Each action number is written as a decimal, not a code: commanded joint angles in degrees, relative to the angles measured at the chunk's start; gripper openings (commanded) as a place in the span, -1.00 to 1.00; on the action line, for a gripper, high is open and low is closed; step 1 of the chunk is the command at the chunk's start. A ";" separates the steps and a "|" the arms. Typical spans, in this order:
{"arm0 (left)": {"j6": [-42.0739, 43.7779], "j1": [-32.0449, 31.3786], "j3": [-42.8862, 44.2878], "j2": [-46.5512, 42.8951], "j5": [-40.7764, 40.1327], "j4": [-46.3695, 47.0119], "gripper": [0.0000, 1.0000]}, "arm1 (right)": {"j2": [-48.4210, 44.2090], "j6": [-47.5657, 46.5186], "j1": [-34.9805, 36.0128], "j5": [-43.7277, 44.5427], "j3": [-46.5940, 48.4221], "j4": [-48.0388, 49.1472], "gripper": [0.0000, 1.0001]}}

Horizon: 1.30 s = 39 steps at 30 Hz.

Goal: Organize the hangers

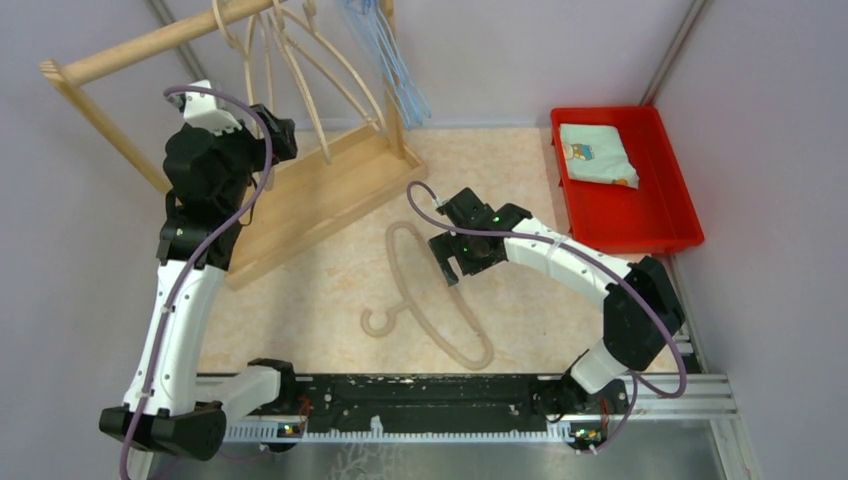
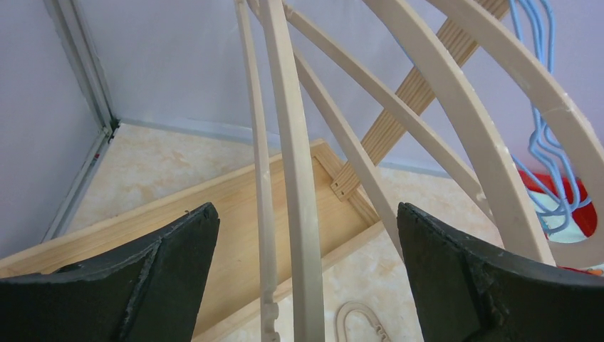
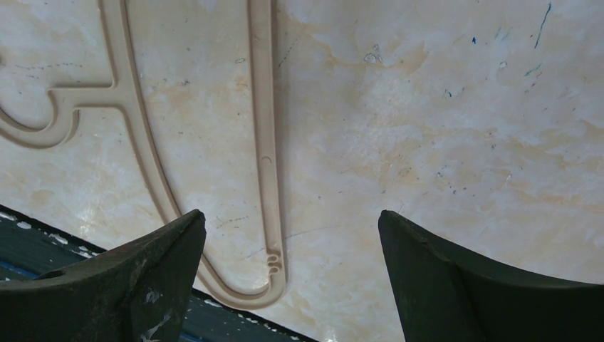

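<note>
The rack (image 1: 300, 200) stands at the back left of the bench (image 1: 330, 290). Beige hangers (image 1: 300, 70) hang from its rail, and blue hangers (image 1: 385, 50) hang bunched at the rail's right end.

The left tool (image 1: 272, 135) is raised over the rack's base, right in among the hanging beige ones. In the left wrist view its jaws (image 2: 306, 214) are spread wide. Two beige bars (image 2: 292, 178) run down between them, and the jaws grip nothing.

One loose hanger (image 1: 412, 300) lies flat on the bench in front of the rack's right end, its hook pointing left. The right tool (image 1: 450, 262) hovers above it, jaws wide apart and empty. In the right wrist view one rounded end of the loose hanger (image 3: 262, 107) lies below the gap (image 3: 290, 214), nearer the left finger.

Well to the right of the rack sits a red bin (image 1: 680, 220) with a folded cloth (image 1: 597, 155) inside.
</note>
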 commanded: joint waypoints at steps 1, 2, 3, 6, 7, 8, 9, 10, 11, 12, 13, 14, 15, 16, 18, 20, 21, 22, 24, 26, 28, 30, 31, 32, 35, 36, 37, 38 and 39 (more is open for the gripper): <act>0.96 -0.30 -0.93 0.86 2.73 3.93 1.00 | 0.01 -0.99 0.39 -0.60 2.50 1.95 0.81; 0.95 -0.30 -0.81 0.65 2.87 3.97 1.00 | -0.12 -1.04 0.41 -0.57 2.24 2.12 0.81; 1.07 -0.30 -0.70 0.32 3.06 4.00 1.00 | -0.15 -1.07 0.38 -0.56 1.88 2.28 0.81; 0.77 -0.30 -0.28 -1.34 4.27 3.30 1.00 | 0.19 -1.23 0.40 -0.19 0.69 3.20 0.81; 0.38 -0.30 0.15 -1.82 4.63 2.43 1.00 | 0.54 -1.37 0.38 -0.09 0.40 3.56 0.81; -0.01 -0.31 0.61 -2.32 5.10 1.55 1.00 | 0.95 -1.61 0.37 0.03 0.25 3.97 0.81; -0.53 -0.30 0.92 -2.78 5.61 0.71 1.00 | 1.56 -1.88 0.39 0.13 0.29 4.32 0.81; -1.07 -0.30 0.99 -3.41 6.09 -0.08 1.00 | 2.18 -2.14 0.37 0.30 0.45 4.74 0.81; -1.70 -0.30 0.81 -4.30 6.54 -0.74 1.00 | 3.02 -2.51 0.43 0.45 0.73 5.08 0.80; -2.14 -0.26 0.45 -4.71 6.90 -1.27 1.00 | 3.91 -2.94 0.38 0.57 1.21 5.41 0.80; -2.53 -0.29 -0.15 -5.61 7.15 -1.75 1.00 | 4.82 -3.35 0.39 0.82 1.84 5.70 0.80; -2.82 -0.30 -0.65 -6.15 7.31 -2.24 1.00 | 5.70 -3.91 0.39 0.89 2.53 5.99 0.80; -2.98 -0.30 -1.24 -6.63 7.55 -2.58 1.00 | 7.53 -4.42 0.37 0.82 3.43 6.24 0.79; -3.09 -0.30 -1.81 -7.10 7.75 -2.93 1.00 | 9.10 -4.90 0.42 0.77 4.26 6.50 0.78; -3.44 -0.30 -2.60 -7.84 8.27 -3.42 1.00 | 11.53 -5.68 0.38 0.73 5.94 7.00 0.77; -3.81 -0.30 -3.09 -8.52 9.11 -3.77 1.00 | 13.50 -6.04 0.40 0.87 7.20 7.67 0.74; -4.06 -0.30 -3.04 -8.83 9.57 -4.14 1.00 | 14.20 -6.14 0.41 0.86 7.47 8.15 0.74; -4.25 -0.30 -2.98 -9.21 10.23 -4.71 1.00 | 14.87 -6.20 0.42 0.84 7.63 8.60 0.74; -4.64 -0.31 -2.69 -10.04 11.84 -7.10 1.00 | 15.82 -6.26 0.47 0.45 7.71 9.33 0.73; -4.97 -0.30 -3.15 -11.32 12.81 -9.43 1.00 | 16.45 -6.15 0.37 -0.04 7.22 9.88 0.71; -5.09 -0.30 -4.44 -13.07 13.50 -11.66 1.00 | 16.98 -5.78 0.38 -0.64 6.35 10.89 0.68; -5.16 -0.30 -6.09 -14.96 14.14 -13.87 1.00 | 17.46 -5.22 0.39 -1.46 5.31 11.86 0.63; -5.19 -0.30 -6.80 -16.01 14.42 -14.97 1.00 | 17.69 -5.05 0.46 -1.79 4.81 12.28 0.60; -5.07 -0.30 -7.49 -16.81 14.92 -16.05 1.00 | 18.04 -4.81 0.38 -2.13 4.45 12.54 0.56; -5.31 -0.34 -9.71 -19.54 16.85 -18.80 1.00 | 18.65 -4.11 0.41 -2.95 3.40 13.11 0.47; -5.39 -0.31 -10.33 -20.28 17.41 -19.68 1.00 | 18.71 -3.81 0.38 -2.98 3.06 13.29 0.45; -5.39 -0.30 -10.88 -20.92 17.78 -20.63 1.00 | 18.73 -3.54 0.39 -2.98 2.77 13.46 0.44; -5.39 -0.30 -11.40 -21.40 18.18 -21.43 1.00 | 18.76 -3.32 0.44 -2.98 2.51 13.62 0.43; -5.43 -0.30 -12.09 -21.93 18.55 -22.36 1.00 | 18.75 -3.05 0.45 -2.88 2.24 13.81 0.42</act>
